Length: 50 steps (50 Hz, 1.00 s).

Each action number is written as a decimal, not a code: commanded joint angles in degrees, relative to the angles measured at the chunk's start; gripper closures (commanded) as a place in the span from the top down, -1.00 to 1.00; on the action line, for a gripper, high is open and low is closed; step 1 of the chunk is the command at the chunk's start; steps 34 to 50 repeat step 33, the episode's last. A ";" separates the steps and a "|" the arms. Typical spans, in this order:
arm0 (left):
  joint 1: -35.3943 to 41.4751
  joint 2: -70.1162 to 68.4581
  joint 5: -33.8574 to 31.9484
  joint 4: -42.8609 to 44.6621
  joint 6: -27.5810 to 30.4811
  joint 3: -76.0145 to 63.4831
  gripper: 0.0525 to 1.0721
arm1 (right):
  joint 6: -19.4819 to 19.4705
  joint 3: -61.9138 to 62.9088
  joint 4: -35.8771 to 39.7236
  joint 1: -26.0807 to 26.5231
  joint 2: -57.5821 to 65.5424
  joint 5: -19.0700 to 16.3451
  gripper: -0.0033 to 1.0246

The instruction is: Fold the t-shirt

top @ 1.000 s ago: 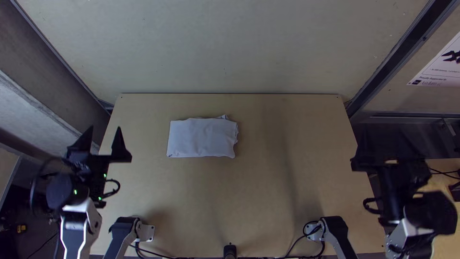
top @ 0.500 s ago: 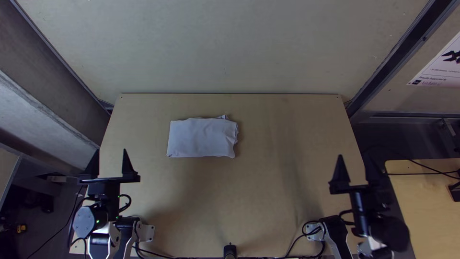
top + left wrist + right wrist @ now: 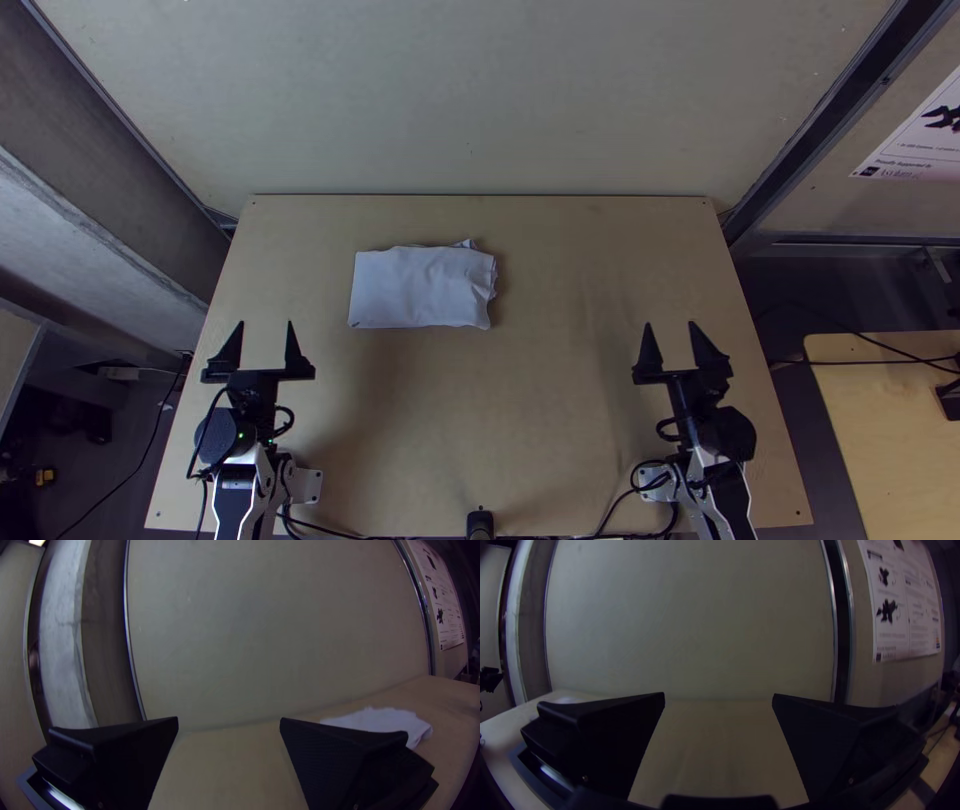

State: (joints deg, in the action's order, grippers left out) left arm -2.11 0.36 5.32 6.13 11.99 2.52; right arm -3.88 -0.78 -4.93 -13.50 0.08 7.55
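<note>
T-shirt (image 3: 420, 288): folded into a flat, compact rectangle, lying on the table (image 3: 530, 430) beyond both sets of fingers, in the gap between the two grippers' lines and nearer the left one's. Number of layers can't be told. Near edge fairly straight; the end facing the right gripper's side is ruffled, and a small corner pokes out past the far edge.

Progress: folding looks basically done. What's left, if anything, is tidying: tucking that corner, evening the ruffled end, maybe a pat flat. Could also count as finished as is; a careless tug at the loose end might open the layers.

Left gripper (image 3: 266, 323): fingers wide apart, nothing between them, well short of the shirt. Right gripper (image 3: 670, 324): fingers also spread wide and empty, farther off from the shirt, which sits beyond its tips and across toward the other arm.

Around: black cable (image 3: 612, 512) near the table's near edge, behind the fingers; short dark post (image 3: 480, 524) there too, between the arms. Pale wall panel (image 3: 470, 100) past the shirt, ahead of the fingers. Poster (image 3: 915, 135) and side table (image 3: 880, 430) out beyond the right gripper's outer side. Nothing seems to block either gripper's way to the cloth.
</note>
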 commanded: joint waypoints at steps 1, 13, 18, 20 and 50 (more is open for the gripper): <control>0.26 -0.54 -0.84 -3.85 -1.44 -2.70 0.92 | -2.36 0.60 3.43 0.23 -0.43 0.36 0.93; 0.00 -0.54 -1.10 -5.34 -1.44 -2.44 0.92 | -1.66 0.51 3.96 0.23 -0.25 0.09 0.93; 0.00 -0.45 -1.10 -5.34 -1.44 -2.44 0.92 | -1.66 0.51 3.96 0.23 -0.25 0.09 0.93; 0.00 -0.45 -1.10 -5.34 -1.44 -2.44 0.92 | -1.66 0.51 3.96 0.23 -0.25 0.09 0.93; 0.00 -0.45 -1.10 -5.34 -1.35 -2.44 0.91 | -1.75 0.51 3.96 0.23 -0.25 0.09 0.93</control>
